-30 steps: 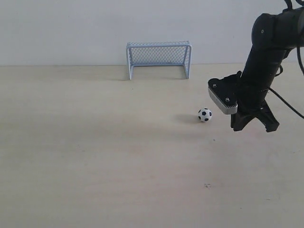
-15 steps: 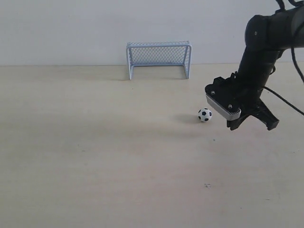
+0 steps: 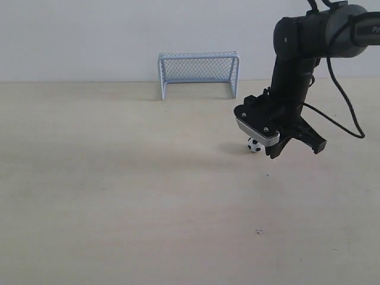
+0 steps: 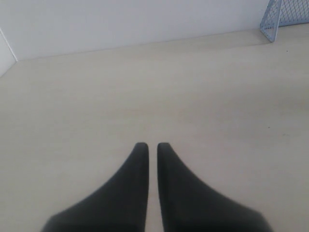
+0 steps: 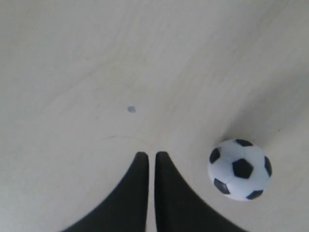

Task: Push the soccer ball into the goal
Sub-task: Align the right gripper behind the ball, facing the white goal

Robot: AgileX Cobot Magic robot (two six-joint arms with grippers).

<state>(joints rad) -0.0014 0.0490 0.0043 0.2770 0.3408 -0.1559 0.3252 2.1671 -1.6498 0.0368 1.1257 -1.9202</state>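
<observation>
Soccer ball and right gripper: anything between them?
Nothing: the right wrist view shows only bare table between the shut right gripper and the soccer ball, which sits beside it, not touching.

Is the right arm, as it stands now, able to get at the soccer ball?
Probably yes. The right arm hangs low over the table, its shut jaws close beside the soccer ball, and nothing lies between them.

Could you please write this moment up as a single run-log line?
stage: pre-push | right gripper: shut, low beside soccer ball, contact unclear | soccer ball: outside goal | left gripper: shut, empty
</observation>
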